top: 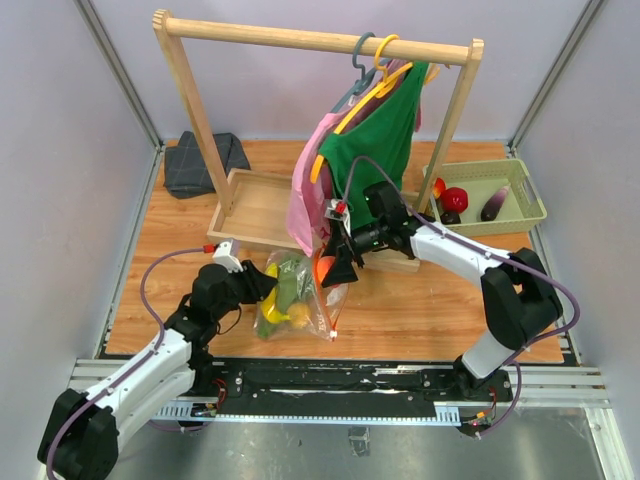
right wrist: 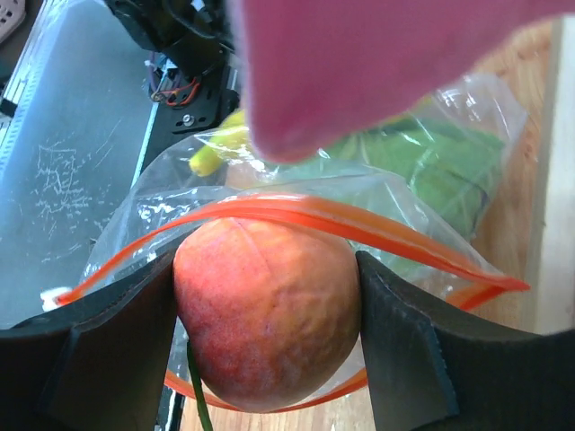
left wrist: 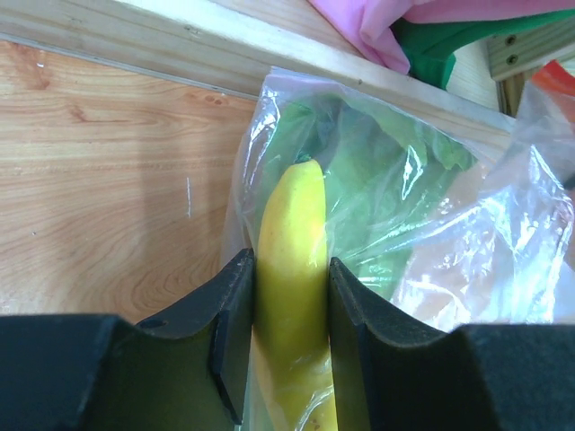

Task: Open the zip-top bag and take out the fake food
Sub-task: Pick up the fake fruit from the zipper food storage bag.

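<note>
The clear zip-top bag (top: 296,297) lies on the wood table between my arms, its orange-red zip strip (right wrist: 359,220) spread open. My left gripper (top: 262,283) is shut on the yellow banana (left wrist: 292,260), pinching it through the bag's plastic (left wrist: 467,242); green leafy pieces (left wrist: 377,193) lie inside beside it. My right gripper (top: 336,268) is shut on the peach (right wrist: 265,310) at the bag's open mouth, with the zip strip looping around the peach. Two red round fruits (top: 452,199) and the purple eggplant (top: 493,205) lie in the green basket (top: 520,218).
A wooden clothes rack (top: 315,40) with a tray base (top: 255,205) stands just behind the bag. A pink garment (top: 308,190) and a green one (top: 375,140) hang from it; the pink one droops over the right wrist view (right wrist: 377,63). A dark folded cloth (top: 202,163) lies back left.
</note>
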You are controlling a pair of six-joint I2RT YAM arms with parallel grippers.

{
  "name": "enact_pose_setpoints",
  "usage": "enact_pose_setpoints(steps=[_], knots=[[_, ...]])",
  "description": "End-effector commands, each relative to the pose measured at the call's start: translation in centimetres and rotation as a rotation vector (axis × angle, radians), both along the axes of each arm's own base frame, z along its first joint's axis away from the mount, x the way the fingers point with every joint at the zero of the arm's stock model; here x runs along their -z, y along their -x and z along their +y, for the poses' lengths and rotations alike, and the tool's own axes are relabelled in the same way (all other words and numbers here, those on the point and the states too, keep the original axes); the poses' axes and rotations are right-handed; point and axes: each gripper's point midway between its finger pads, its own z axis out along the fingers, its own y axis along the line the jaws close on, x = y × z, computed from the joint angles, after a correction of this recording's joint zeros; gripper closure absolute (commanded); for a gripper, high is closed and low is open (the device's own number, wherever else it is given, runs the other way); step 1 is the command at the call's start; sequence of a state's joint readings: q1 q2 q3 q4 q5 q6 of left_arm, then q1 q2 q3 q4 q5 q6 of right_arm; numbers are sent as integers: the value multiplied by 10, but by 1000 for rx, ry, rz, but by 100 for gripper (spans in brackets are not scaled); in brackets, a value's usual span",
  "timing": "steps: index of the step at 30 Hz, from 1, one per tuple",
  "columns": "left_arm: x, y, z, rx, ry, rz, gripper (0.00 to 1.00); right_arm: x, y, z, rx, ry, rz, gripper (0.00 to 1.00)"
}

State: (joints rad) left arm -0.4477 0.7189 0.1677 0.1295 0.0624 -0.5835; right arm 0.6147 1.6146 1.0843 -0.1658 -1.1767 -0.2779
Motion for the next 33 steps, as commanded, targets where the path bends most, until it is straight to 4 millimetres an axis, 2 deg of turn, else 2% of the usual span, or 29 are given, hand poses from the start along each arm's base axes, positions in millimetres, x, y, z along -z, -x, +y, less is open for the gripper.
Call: enact_pose_setpoints(steps=[1, 10, 18, 25, 30, 33], knots=[[-4, -2, 5, -33, 10, -27, 86, -5, -16, -5, 123, -3, 106, 86], [-12, -5, 8, -48, -13, -31, 86, -10, -16, -7, 156, 27, 193, 88], [-14, -5, 8, -46, -11, -33, 86, -5, -7, -32, 129, 101, 99, 88], [-15, -5, 7, -45, -10, -36, 86, -12, 7, -39, 31, 70, 75, 88], [-20, -4, 9, -52, -3, -49, 82, -2, 12, -55, -23, 142, -33, 88], [-23, -4, 10, -59, 3, -56, 74, -1, 19, -64, -64, 158, -91, 88]])
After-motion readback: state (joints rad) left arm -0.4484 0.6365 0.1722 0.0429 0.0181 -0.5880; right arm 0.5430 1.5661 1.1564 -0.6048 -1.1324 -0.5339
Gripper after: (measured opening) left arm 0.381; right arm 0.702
